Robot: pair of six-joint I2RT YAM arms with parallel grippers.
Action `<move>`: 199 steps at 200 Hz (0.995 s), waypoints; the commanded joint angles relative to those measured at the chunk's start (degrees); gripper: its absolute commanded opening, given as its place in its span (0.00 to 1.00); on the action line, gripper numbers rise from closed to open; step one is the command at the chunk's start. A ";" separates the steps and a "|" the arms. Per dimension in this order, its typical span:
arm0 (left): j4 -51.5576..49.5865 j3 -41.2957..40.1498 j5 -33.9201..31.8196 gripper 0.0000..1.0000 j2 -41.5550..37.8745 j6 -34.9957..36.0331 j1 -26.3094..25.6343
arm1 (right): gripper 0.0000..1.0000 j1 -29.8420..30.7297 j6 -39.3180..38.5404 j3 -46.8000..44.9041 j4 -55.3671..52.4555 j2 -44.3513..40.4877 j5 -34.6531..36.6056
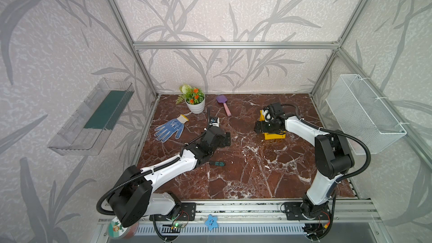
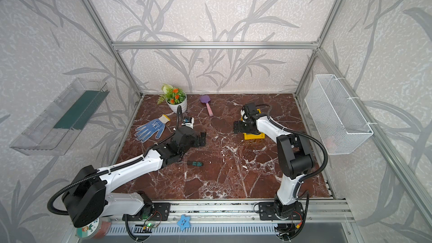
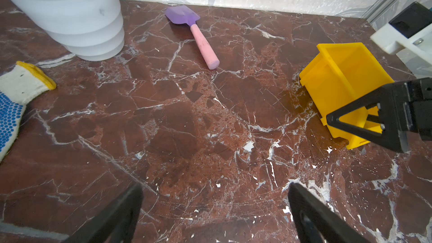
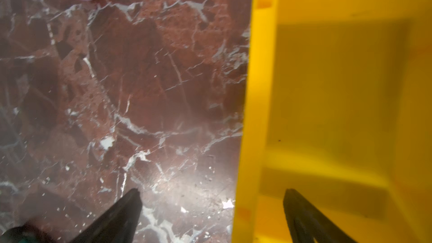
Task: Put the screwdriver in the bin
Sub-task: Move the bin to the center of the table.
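Observation:
The screwdriver point(image 1: 217, 163) point(image 2: 196, 163), with a green-and-black handle, lies flat on the marble table, partly under my left forearm. My left gripper point(image 1: 228, 139) point(image 3: 215, 188) hovers beyond it, open and empty over bare marble. The yellow bin point(image 1: 275, 135) point(image 2: 254, 136) point(image 3: 339, 78) point(image 4: 339, 90) stands at the right of the table. My right gripper point(image 1: 258, 128) point(image 4: 211, 192) is open and straddles the bin's side wall, with one finger inside the bin and the other outside over the table. The screwdriver is out of sight in the left wrist view.
A blue-dotted glove point(image 1: 170, 128), a white flower pot point(image 1: 196, 104) and a purple-and-pink toy shovel point(image 1: 224, 104) lie at the back left. A white wire basket point(image 1: 364, 113) hangs on the right wall, and a clear tray point(image 1: 93, 118) on the left wall.

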 commanded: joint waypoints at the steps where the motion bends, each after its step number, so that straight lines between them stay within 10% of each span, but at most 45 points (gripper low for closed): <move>1: -0.25 -1.52 1.18 0.99 -1.96 -2.75 0.99 | 0.80 -0.10 -1.36 3.02 -0.77 3.67 4.39; 95: -4.39 -6.16 10.88 0.99 -11.04 -10.49 7.48 | 0.03 12.92 -4.47 5.44 -4.02 4.59 19.00; 160: -4.36 -12.15 17.89 0.99 -17.71 -19.01 14.55 | 0.03 21.29 3.10 10.11 -6.18 9.35 18.28; 199: -5.28 -12.03 21.39 0.99 -18.24 -19.30 16.18 | 0.28 21.45 -0.91 13.71 -9.45 8.99 16.37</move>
